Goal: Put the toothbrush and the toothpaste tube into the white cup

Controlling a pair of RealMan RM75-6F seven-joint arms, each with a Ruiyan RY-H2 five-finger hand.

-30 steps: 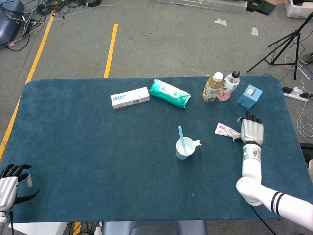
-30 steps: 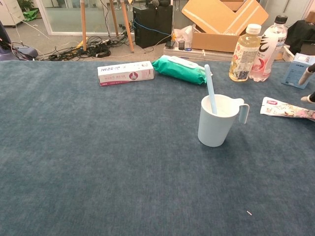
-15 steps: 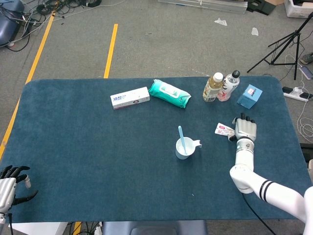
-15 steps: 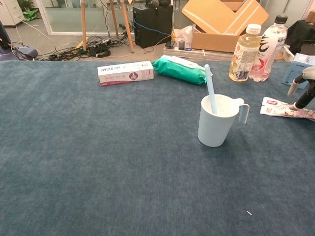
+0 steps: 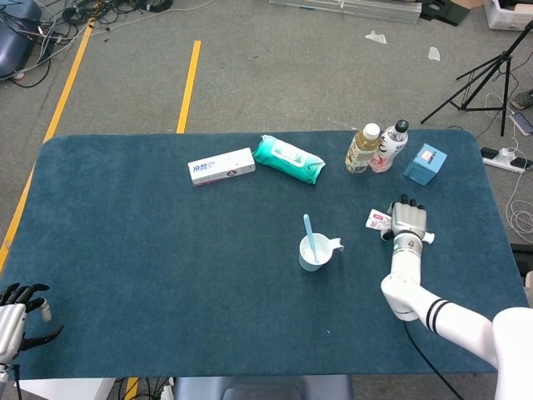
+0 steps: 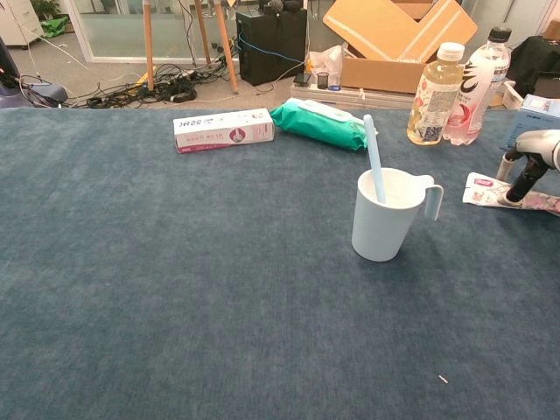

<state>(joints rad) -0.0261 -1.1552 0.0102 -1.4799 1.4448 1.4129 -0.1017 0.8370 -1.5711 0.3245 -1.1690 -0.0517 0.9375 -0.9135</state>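
Black fingertips of right hand [image 5: 408,223] press toothpaste tube [image 6: 490,192] (not gripped); left hand [image 5: 12,315] idle, spread.

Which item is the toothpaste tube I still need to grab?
Start at the white cup near the table's middle, then look toward the right edge. The toothpaste tube lies flat there under the right hand, the only flat white, pink-printed item near the upright bottles.
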